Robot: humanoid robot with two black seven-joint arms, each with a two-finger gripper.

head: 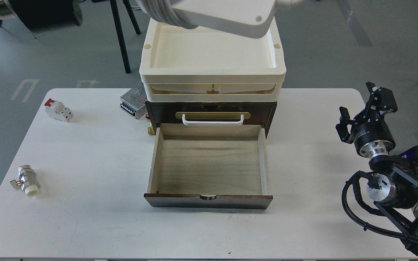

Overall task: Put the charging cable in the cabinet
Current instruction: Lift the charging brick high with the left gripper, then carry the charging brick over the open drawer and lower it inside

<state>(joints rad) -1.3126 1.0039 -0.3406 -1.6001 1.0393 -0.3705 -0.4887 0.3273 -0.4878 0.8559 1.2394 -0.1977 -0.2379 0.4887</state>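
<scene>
from my remote seat i see the cabinet (212,108) at the middle back of the white tabletop (96,181), its light wood drawer (209,166) pulled fully out toward me. the charging cable (223,12) appears large at the top edge, above the cream tray top (212,69), its cord coiled at the left end; what carries it shows partly at the top left. my right end effector (361,108) hovers over the tabletop's right side, fingers spread and grasping nothing. my left end effector's fingers are out of view. a circuit breaker (58,110), a valve fitting (27,181) and a perforated metal box (134,99) lie to the left.
</scene>
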